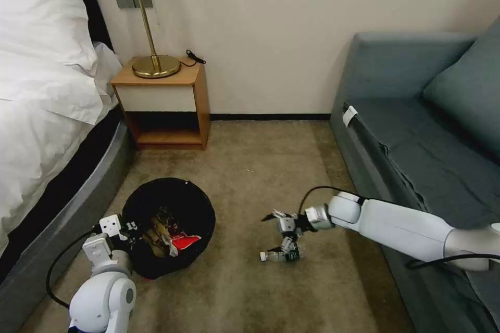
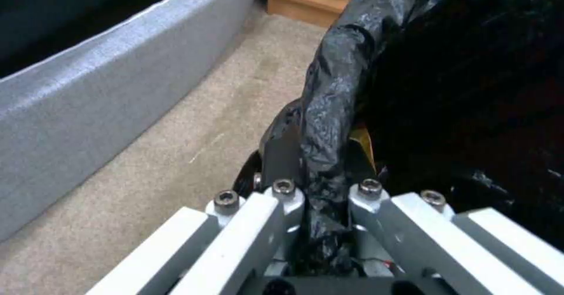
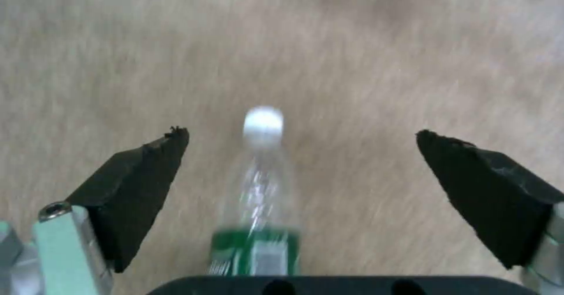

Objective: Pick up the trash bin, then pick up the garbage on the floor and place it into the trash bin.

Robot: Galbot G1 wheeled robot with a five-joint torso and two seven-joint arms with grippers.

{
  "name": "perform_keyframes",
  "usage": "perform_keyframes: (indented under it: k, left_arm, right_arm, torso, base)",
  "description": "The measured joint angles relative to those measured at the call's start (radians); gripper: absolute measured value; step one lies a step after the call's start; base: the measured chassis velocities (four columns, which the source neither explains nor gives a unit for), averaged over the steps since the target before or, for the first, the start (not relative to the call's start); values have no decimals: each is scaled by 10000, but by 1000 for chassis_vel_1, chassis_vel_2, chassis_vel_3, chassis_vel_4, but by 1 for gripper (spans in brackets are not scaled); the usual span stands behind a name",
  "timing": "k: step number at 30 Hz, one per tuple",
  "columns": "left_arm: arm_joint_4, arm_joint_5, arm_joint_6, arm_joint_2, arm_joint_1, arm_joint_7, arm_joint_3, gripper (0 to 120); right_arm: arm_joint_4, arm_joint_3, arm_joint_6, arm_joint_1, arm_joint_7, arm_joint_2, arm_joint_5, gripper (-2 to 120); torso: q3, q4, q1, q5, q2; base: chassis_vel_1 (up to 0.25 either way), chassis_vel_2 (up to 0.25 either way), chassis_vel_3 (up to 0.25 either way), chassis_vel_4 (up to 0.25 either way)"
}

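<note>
The trash bin (image 1: 169,226), round with a black bag liner, sits on the carpet near the bed. Gold-brown and red-and-white wrappers (image 1: 174,239) lie inside it. My left gripper (image 1: 124,229) is shut on the bin's bagged rim (image 2: 329,123) at its near-left side. A small clear bottle (image 1: 281,255) with a green label (image 3: 258,251) lies on its side on the carpet. My right gripper (image 1: 278,231) hovers open directly over the bottle (image 3: 261,171), and its black pads (image 3: 141,180) stand wide on either side of it, not touching.
A bed with white linen (image 1: 41,114) and grey base runs along the left. A wooden nightstand (image 1: 164,104) with a brass lamp stands at the back wall. The grey sofa (image 1: 416,130) bounds the right side. Bare carpet (image 1: 250,166) lies between them.
</note>
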Motion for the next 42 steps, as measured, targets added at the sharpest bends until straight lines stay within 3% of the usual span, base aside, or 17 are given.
perform_keyframes:
  k: [10,21,32,39,42]
  left_arm:
    - [10,-3,6,32,-56,1,16,3]
    - [11,15,17,14,-45,-9,53,3]
    - [9,56,6,-22,17,-16,56,3]
    - [0,73,-12,-31,35,-20,45,3]
    - [0,77,-12,-34,29,-22,50,3]
  right_arm:
    - [-1649,593,439,-942,37,446,-718,97]
    - [-2576,1004,705,-1320,93,666,-1165,91]
    - [-3114,1455,911,-1904,323,944,-1485,73]
    - [-3006,1549,949,-1943,409,912,-1448,43]
    - [-2929,1583,949,-1971,416,867,-1406,38]
  torso:
    - [-1,2,0,0,0]
    - [-1,2,0,-2,0]
    - [-1,2,0,-2,0]
    - [-1,2,0,-3,0]
    - [-1,2,0,-3,0]
  base:
    - [0,0,0,0]
    - [0,0,0,0]
    - [0,0,0,0]
    - [0,0,0,0]
    - [0,0,0,0]
